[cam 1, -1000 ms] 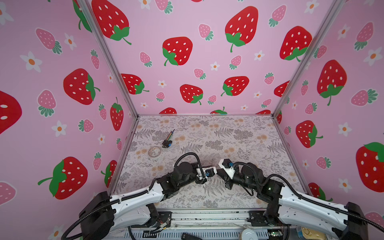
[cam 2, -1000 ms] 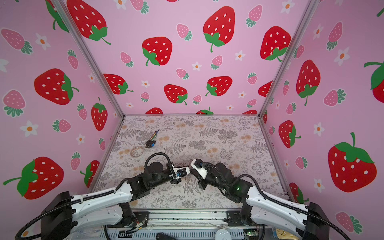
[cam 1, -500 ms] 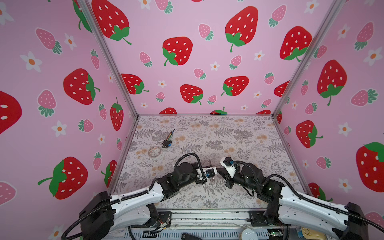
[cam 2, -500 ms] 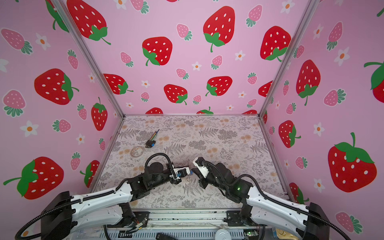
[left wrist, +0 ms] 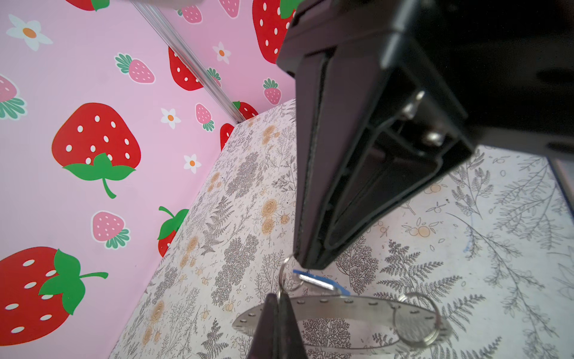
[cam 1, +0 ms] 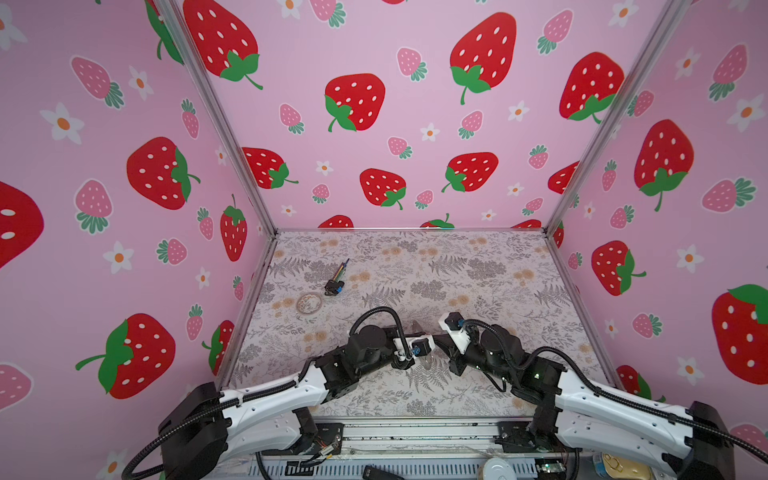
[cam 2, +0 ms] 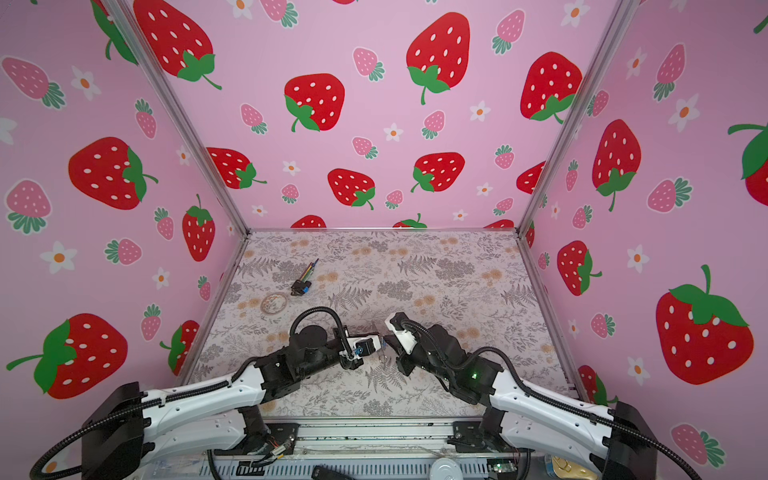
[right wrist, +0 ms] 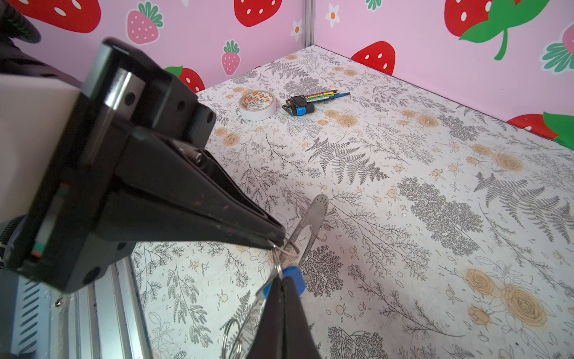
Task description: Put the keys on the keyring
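Keyring: the flat grey keyring [left wrist: 341, 303] is raised above the table [cam 1: 457, 270]. The left wrist view shows it as a shallow oval with tiny holes along its rim. The right wrist view shows it as a narrow slanting strip [right wrist: 313, 211].
Left gripper: the left gripper [left wrist: 276, 307] has its jaws pressed together on a small wire ring. The right wrist view shows its long black fingers [right wrist: 186, 205] tapering to that ring.
Keys: the keys [left wrist: 323, 281], a blue tag with a silver blade, lie just beside the keyring's rim, close to the left gripper's pinch.
Right gripper: the right gripper [right wrist: 282, 283] has its jaws pressed together, pinching the blue tag of the keys [right wrist: 293, 275].
Small wire ring: a small wire ring [left wrist: 284, 273] sits between the two tips, touching the tag's end. Whether it passes through a rim hole cannot be told.
Arm pose: the left arm [cam 1: 270, 399] and right arm [cam 1: 602, 403] reach low over the near half of the table. Their wrists turn inward so that the grippers meet tip to tip near the middle.
Top views: the contact is too small to resolve here. A tape roll [cam 1: 309, 302] and a plug with coloured wires [cam 1: 335, 286] lie well apart from the grippers, towards the far left.
Left wrist view only: this view shows the keyring's open centre, and a second wire ring [left wrist: 416, 320] at its far rim.
Right wrist view only: blue shows on both sides of the right gripper's tip.
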Available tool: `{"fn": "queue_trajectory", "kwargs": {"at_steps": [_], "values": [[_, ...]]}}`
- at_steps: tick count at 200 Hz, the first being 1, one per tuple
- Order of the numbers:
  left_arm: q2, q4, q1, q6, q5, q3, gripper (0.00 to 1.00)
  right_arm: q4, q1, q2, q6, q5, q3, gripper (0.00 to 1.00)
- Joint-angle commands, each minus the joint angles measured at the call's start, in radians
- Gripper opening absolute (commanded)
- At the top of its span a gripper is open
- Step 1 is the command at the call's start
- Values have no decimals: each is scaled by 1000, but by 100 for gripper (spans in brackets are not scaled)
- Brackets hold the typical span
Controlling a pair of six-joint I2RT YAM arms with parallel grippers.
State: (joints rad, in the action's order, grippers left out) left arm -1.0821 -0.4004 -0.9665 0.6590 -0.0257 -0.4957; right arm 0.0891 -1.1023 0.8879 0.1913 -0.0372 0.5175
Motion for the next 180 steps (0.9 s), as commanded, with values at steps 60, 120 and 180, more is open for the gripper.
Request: {"fn": "queue_trajectory", "kwargs": {"at_steps": [60,120,180], "values": [[12,-43,-12,26,-1,-35,0,14,0,3,43,-52,31,0],[11,-46,-26,48,4,-31,0,8,21,-9,67,-34,31,0],[27,-83,-40,80,10,-4,0,-20,79,3,112,37,30,0]]}}
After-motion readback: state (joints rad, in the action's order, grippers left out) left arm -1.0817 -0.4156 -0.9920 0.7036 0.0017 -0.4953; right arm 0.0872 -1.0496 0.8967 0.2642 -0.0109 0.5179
